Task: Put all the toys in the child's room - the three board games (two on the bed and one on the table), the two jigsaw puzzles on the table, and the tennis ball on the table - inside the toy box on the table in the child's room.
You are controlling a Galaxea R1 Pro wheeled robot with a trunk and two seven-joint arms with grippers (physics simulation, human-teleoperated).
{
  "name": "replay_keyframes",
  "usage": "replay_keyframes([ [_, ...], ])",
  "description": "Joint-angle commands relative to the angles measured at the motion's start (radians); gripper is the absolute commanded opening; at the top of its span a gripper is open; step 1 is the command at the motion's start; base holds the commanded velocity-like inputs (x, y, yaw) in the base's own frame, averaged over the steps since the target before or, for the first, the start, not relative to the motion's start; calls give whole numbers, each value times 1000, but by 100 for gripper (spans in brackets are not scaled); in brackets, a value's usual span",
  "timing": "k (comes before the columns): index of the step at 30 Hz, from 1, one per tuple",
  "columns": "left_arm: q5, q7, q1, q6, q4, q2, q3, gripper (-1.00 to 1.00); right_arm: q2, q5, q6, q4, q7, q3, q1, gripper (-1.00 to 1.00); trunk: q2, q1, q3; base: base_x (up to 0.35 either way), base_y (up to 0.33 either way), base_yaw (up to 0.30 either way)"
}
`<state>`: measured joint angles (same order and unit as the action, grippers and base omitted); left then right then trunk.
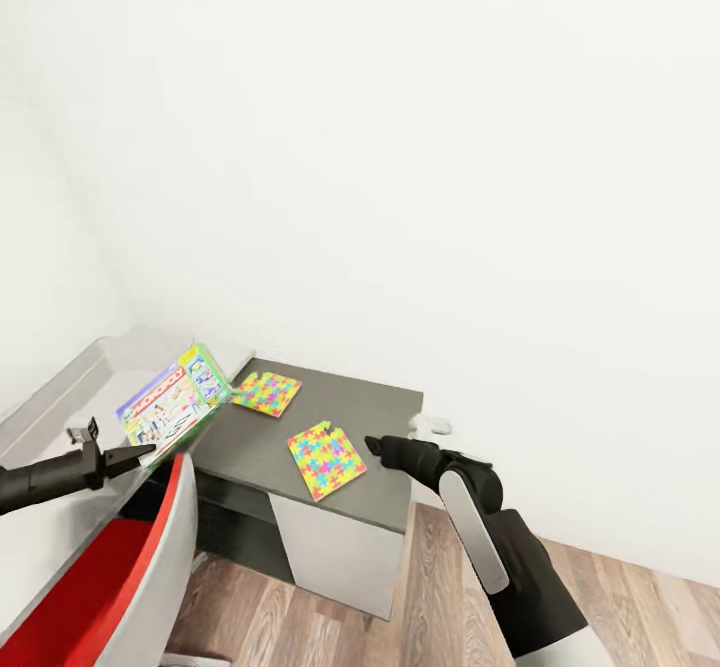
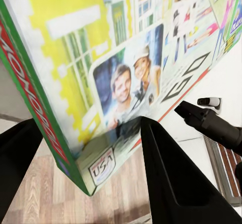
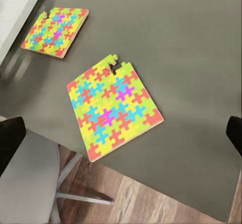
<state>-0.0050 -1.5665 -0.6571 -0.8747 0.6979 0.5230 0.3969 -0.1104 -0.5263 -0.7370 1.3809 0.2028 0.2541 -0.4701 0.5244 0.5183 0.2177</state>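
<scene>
My left gripper (image 1: pixel 140 457) (image 2: pixel 96 168) is shut on the lower edge of the large board game (image 1: pixel 175 402) (image 2: pixel 101 68), a green-edged printed box hanging tilted over the light grey toy box (image 1: pixel 90 367) at the left. Two jigsaw puzzles lie flat on the table's dark grey section (image 1: pixel 370 397): one near the front (image 1: pixel 326 459) (image 3: pixel 113 108), one farther back (image 1: pixel 267 393) (image 3: pixel 55 25). My right gripper (image 1: pixel 372 442) (image 3: pixel 121 138) (image 2: pixel 189 110) hovers open just beside and above the near puzzle's edge. The tennis ball and the bed are out of view.
A red and white chair (image 1: pixel 110 577) (image 3: pixel 30 173) stands against the table's front, under my left arm. White walls close in behind the table. Wood-plank floor (image 1: pixel 430 597) lies to the right.
</scene>
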Motion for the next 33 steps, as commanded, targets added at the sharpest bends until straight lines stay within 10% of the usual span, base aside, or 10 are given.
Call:
replay_keyframes([
  [1,0,-4,-1,-9,0,0,0,-100,0,-11,-3,1,10,1,-1,100,2,1,2,129,38,292],
  [13,-1,-4,-1,-9,0,0,0,-100,2,-11,-2,1,8,1,-1,100,2,1,2,119,91,274],
  [33,-1,-4,-1,-9,0,0,0,-100,3,-11,-3,0,6,-1,-1,100,2,1,1,183,81,6],
])
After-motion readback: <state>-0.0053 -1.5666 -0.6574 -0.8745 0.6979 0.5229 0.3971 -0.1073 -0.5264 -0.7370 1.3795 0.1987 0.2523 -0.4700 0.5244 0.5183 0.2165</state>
